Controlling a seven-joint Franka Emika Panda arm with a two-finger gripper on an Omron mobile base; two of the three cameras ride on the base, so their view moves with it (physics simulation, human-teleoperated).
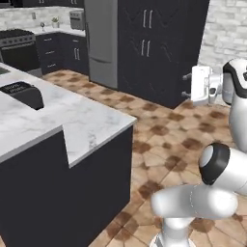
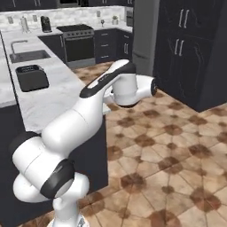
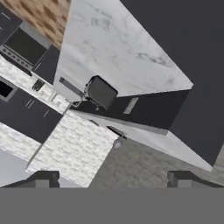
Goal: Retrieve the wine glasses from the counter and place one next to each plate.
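My gripper [image 1: 185, 85] hangs open in mid-air over the tiled floor, to the right of the marble counter [image 1: 87, 120], with its fingers pointing toward the counter. Nothing is between the fingertips. In the hand view the gripper [image 3: 113, 179] looks across the counter [image 3: 113, 43] from one side. A tiny stemmed thing [image 1: 42, 24] stands on the far back counter beside the stove. It shows again in the right base view [image 2: 102, 21] and may be a wine glass, but it is too small to be sure. The plates show on the raised counter in the hand view.
A black toaster [image 1: 24, 94] sits on the near counter, with a sink [image 2: 29, 55] behind it. A stove [image 2: 80, 42], a grey fridge [image 1: 101, 43] and tall dark cabinets [image 1: 154, 48] line the back. Brown tiled floor [image 2: 168, 146] lies open to the right.
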